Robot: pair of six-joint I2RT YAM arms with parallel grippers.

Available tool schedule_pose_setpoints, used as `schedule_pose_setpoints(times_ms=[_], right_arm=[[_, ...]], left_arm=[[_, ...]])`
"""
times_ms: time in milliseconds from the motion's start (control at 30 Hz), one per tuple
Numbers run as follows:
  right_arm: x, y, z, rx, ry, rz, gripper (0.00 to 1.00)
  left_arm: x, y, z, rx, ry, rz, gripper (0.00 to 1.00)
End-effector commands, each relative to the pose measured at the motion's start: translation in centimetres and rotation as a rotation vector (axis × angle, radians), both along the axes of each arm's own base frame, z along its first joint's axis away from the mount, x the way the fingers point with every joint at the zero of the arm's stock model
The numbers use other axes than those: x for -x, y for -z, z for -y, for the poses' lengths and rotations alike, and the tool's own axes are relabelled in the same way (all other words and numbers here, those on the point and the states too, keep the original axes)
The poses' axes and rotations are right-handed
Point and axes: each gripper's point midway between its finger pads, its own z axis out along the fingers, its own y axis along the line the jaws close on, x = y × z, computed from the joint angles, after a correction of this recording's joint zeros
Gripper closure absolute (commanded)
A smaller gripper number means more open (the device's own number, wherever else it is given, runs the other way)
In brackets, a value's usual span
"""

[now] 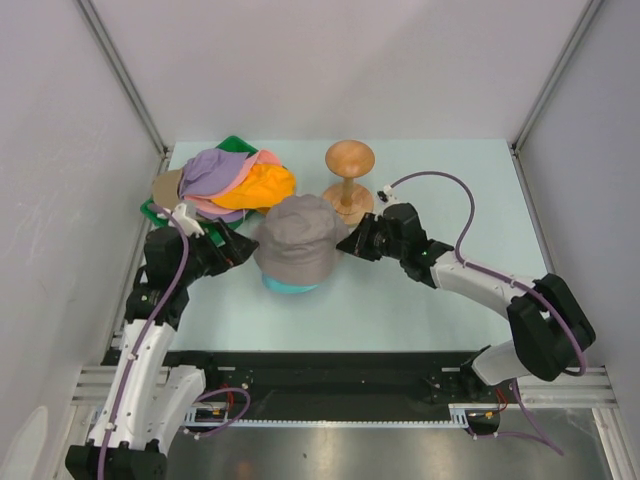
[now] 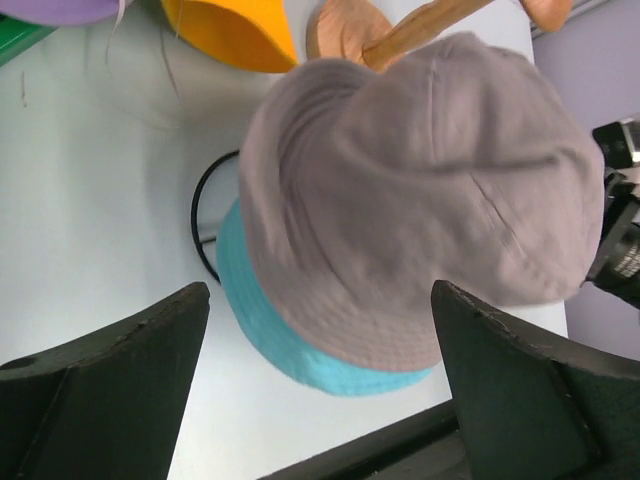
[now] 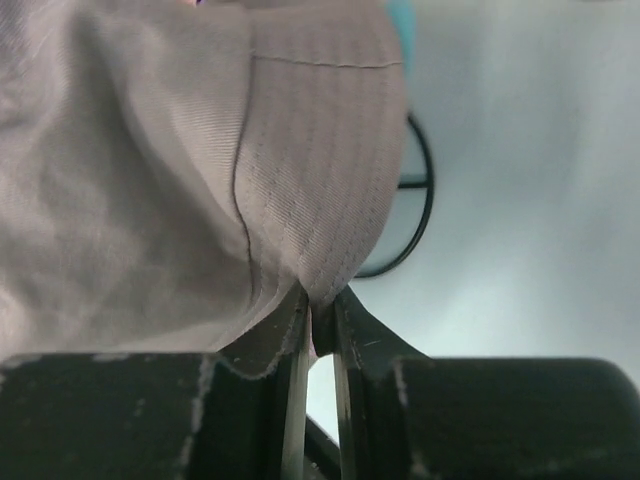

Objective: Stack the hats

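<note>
A grey hat (image 1: 296, 238) sits on top of a teal hat (image 1: 290, 286) in the middle of the table, over a black wire ring (image 2: 203, 228). My right gripper (image 1: 347, 245) is shut on the grey hat's brim (image 3: 330, 270), with a fold of cloth pinched between its jaws (image 3: 320, 308). On the hat's left side my left gripper (image 1: 243, 247) stands open. Its fingers (image 2: 150, 350) flank the near brim of the two stacked hats (image 2: 420, 200) without touching them. At the back left, lavender (image 1: 212, 172), pink (image 1: 264, 160) and orange (image 1: 262, 186) hats and a tan cap (image 1: 166, 185) lie in a pile.
A wooden hourglass-shaped stand (image 1: 349, 178) rises just behind the grey hat, close to my right gripper. A green tray (image 1: 232, 145) lies under the pile of hats. Grey walls close in the table on the left, the right and the back.
</note>
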Motion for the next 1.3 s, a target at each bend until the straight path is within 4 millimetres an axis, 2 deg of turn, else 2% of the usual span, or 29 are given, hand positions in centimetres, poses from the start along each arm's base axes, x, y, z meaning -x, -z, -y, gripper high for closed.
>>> schedule_pose_setpoints(times_ms=[0,33,67,133,200,267,467,700,833,1033,1267], right_arm=[[-1.0,2.4,0.6,0.028,-0.054,0.013,0.82],[-1.3,2.1,0.3,0.014,-0.069,0.025,0.81],[-1.6,2.7,-0.1,0.012,-0.085,0.022,0.81],[-1.8,2.5,-0.8,0.003,-0.126,0.034,0.80],[-2.0,3.0,-1.1,0.014,-0.141,0.025,0.80],[-2.2,3.1,-1.2,0.021,-0.148,0.031,0.80],[-2.3,3.1,-0.7,0.051,-0.138,0.036,0.80],[-2.1,2.9,-0.4,0.069,-0.134,0.038,0.80],[-2.0,2.6,-0.3,0.078,-0.135,0.047,0.80],[-1.7,2.5,-0.2,0.093,-0.139,0.051,0.79],[-1.1,2.4,0.0,0.105,-0.143,0.053,0.78]], left_arm=[[-2.1,-2.2,0.8,0.053,0.025,0.107,0.04],[-2.4,-1.9,1.0,0.061,0.030,0.101,0.05],[-2.8,-1.8,1.3,0.083,0.035,0.110,0.05],[-3.0,-1.5,2.0,0.120,0.067,0.107,0.07],[-3.2,-0.8,2.3,0.152,0.066,0.100,0.10],[-3.2,0.1,2.1,0.150,0.054,0.081,0.12],[-2.8,1.8,-0.5,0.079,-0.089,0.065,0.19],[-3.4,4.2,-0.4,0.133,-0.095,0.025,0.26],[-3.9,5.3,-0.4,0.132,-0.094,0.011,0.34],[-4.7,5.8,0.3,0.186,-0.076,0.023,0.47],[-5.5,5.2,-0.3,0.214,-0.118,0.077,0.50]])
